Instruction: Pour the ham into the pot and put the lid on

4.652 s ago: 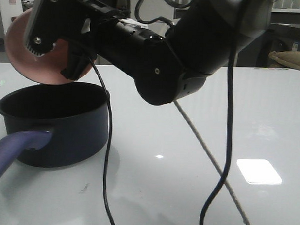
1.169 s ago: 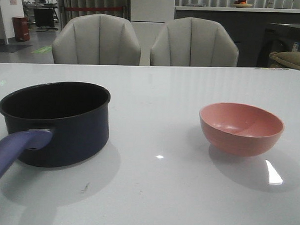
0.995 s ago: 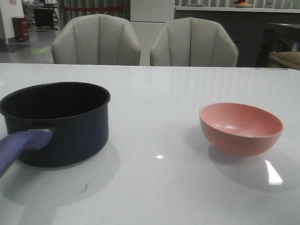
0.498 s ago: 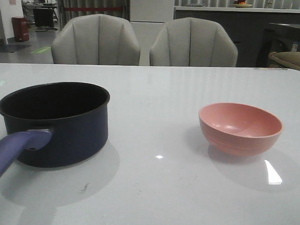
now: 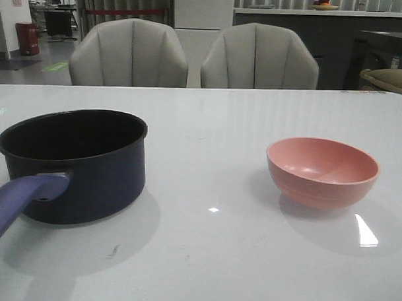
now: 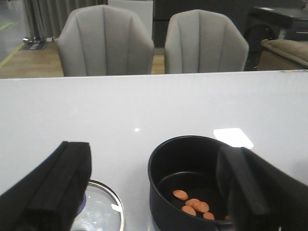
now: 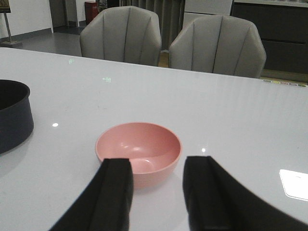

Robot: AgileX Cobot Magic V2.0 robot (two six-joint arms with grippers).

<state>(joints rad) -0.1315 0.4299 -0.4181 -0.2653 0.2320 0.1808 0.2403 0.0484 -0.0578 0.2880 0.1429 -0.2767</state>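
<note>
Broadly, the glossy white table [image 5: 250, 258] is spreading across every view, with two grey padded chairs [image 5: 191, 54] standing behind its far edge. Sitting on the robot's left side of that table is the wide dark navy saucepan [image 5: 75, 162], its long purple-blue handle [image 5: 17, 203] reaching toward the camera, and its mouth is lying open with nothing on top. Well apart from the pot, on the right side, the salmon-pink round bowl [image 5: 322, 171] is resting upright and showing a bare inside. Just beside the pot, the round glass lid with a steel rim [image 6: 103, 211] is lying flat on the table (only part of it is showing in the left wrist view, and its knob is mostly hidden behind a finger). Inside the pot, the few small flat orange-pink ham pieces [image 6: 192, 204] are lying together on the dark bottom. Above them the left gripper [image 6: 159, 192] is hanging with its black fingers [image 6: 57, 187] spread wide, gripping nothing, one over the lid and one over the pot. The right gripper [image 7: 156, 190] is hovering near the bowl with its fingers parted and nothing between them.
</note>
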